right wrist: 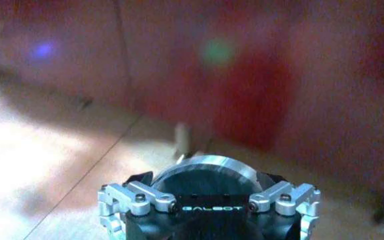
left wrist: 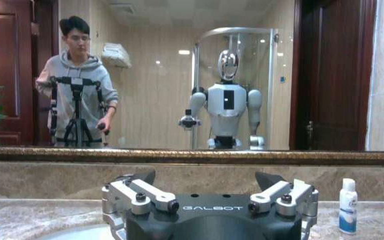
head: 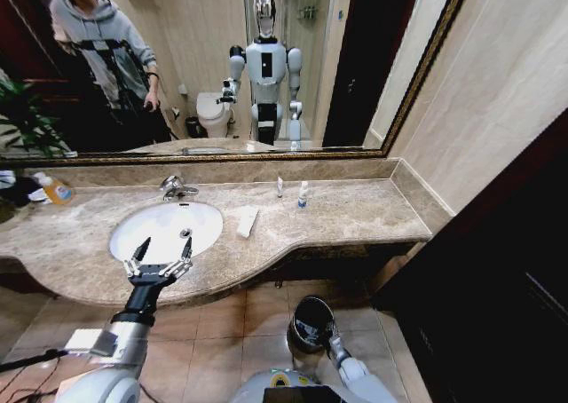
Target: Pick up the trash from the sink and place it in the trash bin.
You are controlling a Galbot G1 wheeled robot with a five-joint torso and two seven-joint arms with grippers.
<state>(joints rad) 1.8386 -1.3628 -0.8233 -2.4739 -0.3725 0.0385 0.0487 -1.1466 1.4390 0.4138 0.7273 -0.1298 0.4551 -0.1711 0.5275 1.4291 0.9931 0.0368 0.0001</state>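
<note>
- A flat white bar (head: 247, 221) lies on the marble counter (head: 355, 212), just beside the sink's right rim.
- A slim white vial (head: 280, 187) and a white bottle with blue label (head: 303, 194) stand upright near the back wall, close together; the bottle also appears in the left wrist view (left wrist: 347, 206).
- The sink (head: 209, 218) is a white oval basin with a chrome faucet (head: 175, 188) behind it.
- The left gripper (head: 161, 256) hovers over the basin's front edge, fingers spread wide, holding nothing.
- The right gripper (head: 325, 334), low near the floor, is open beside the black trash bin (head: 311, 321), seen close in the right wrist view (right wrist: 205, 175).
- A bottle of orange liquid (head: 56, 188) stands at the counter's far left.
</note>
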